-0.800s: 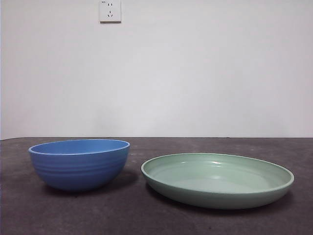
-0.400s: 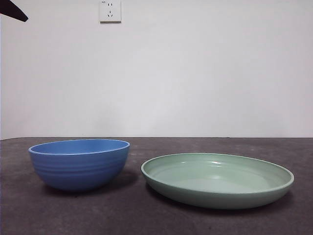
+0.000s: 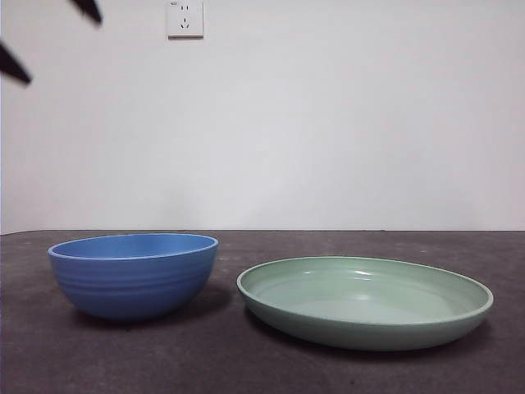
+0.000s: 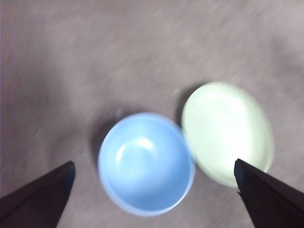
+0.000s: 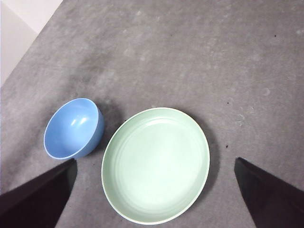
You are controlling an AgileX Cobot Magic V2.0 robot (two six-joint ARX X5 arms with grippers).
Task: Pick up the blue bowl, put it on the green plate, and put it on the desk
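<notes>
Hovering spread above the blue bowl (image 4: pixel 146 164), the left claw (image 4: pixel 152 190) faced bowl and green plate (image 4: pixel 228 133) side by side on the desk (image 4: pixel 95 57); right claw (image 5: pixel 152 190) also spread

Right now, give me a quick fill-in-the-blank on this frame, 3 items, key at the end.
1. The blue bowl stands on the desk, not yet on the green ____.
2. Both bowl and green plate hold ____.
3. The left gripper, jaws wide apart, hangs above the ____ bowl.
Missing words: plate; nothing; blue
</notes>
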